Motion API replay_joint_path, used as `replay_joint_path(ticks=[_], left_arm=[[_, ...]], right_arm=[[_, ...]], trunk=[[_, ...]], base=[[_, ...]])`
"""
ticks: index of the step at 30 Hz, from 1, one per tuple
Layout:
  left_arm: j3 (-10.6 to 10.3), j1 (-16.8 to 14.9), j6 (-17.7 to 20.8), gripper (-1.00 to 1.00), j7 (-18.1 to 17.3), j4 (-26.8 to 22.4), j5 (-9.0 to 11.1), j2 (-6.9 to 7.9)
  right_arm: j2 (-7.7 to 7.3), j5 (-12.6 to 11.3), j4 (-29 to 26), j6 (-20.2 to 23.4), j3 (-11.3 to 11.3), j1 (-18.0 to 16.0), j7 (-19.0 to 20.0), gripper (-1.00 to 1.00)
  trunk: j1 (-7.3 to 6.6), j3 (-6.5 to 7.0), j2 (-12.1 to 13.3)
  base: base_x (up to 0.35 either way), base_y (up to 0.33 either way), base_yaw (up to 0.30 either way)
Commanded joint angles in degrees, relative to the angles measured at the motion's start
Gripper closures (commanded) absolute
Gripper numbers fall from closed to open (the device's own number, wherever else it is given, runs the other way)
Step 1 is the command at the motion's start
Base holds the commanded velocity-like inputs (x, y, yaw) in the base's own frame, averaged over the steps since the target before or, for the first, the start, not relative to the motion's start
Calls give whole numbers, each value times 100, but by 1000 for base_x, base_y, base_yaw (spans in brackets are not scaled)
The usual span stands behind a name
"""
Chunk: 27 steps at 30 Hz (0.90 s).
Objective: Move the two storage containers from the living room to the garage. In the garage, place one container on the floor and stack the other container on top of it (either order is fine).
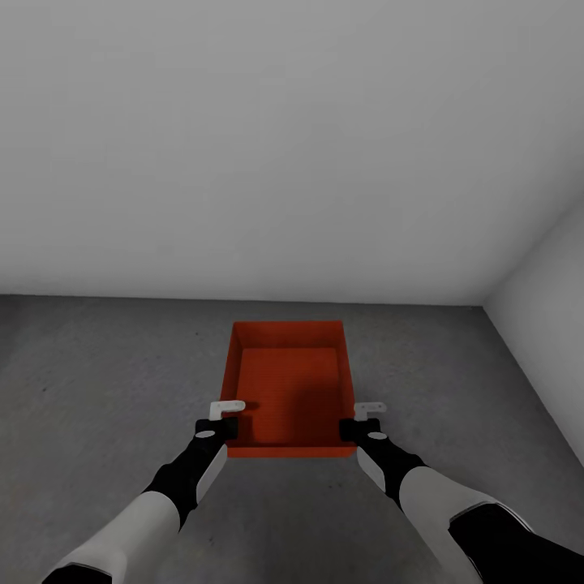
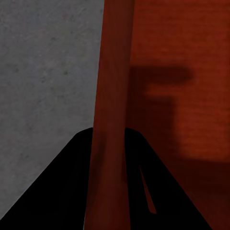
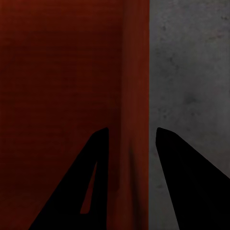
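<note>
Container (image 1: 289, 389) sits open-side up on the grey concrete floor (image 1: 97, 381), near the corner of plain white walls, and we hold it from the left side. Our left hand (image 1: 228, 415) pinches its left wall; our right hand (image 1: 364, 417) is open around the right wall, each with one finger inside and one outside. If it is fully down, we should open the left hand too and draw both hands straight up, so neither finger drags the wall and shifts it.
</note>
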Motion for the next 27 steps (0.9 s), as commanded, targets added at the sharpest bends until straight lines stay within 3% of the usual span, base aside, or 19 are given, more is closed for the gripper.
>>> replay_joint_path(ticks=[1,27], left_arm=[[96,-6,44,100,376,-34,-113,12],[96,-6,44,100,376,-36,-113,12]], right_arm=[[-70,-78,132,-23,-108,-3,-45,100],[-70,-75,132,-32,-108,-3,-45,100]], trunk=[[23,-22,-44],[594,-489,-1087]], base=[[0,0,0],[0,0,0]])
